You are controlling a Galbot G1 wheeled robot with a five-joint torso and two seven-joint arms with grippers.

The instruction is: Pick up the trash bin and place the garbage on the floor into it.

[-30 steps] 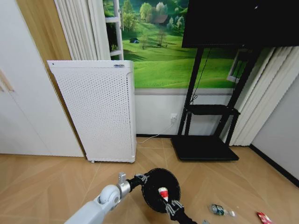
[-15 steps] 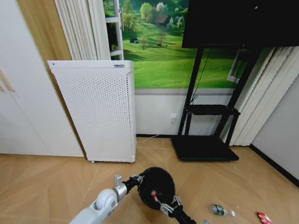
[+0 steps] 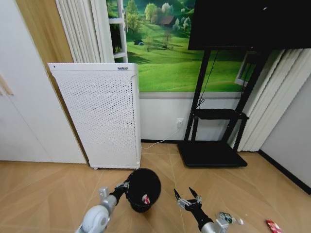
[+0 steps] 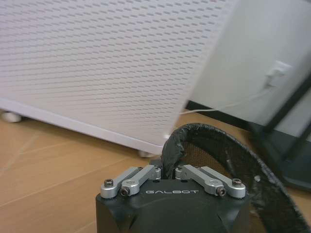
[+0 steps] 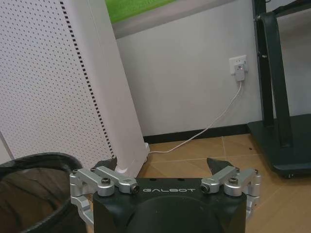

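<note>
Fingers of the left gripper (image 4: 167,175) pinch the trash bin (image 3: 143,189) rim, one red-and-white piece seemingly inside; the right gripper (image 3: 187,197) hangs empty, fingers spread. In hand is collecting: next, the bottle (image 3: 228,218) lying on the floor (image 3: 43,194) beside it calls for a low reach

A black trash bin (image 3: 142,188) is held above tan herringbone floor (image 3: 43,194) beside a white perforated appliance (image 3: 99,116).

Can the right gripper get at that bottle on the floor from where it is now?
Probably yes: the right gripper is open and empty, the bottle lies close beside it on bare floor, nothing between.
</note>
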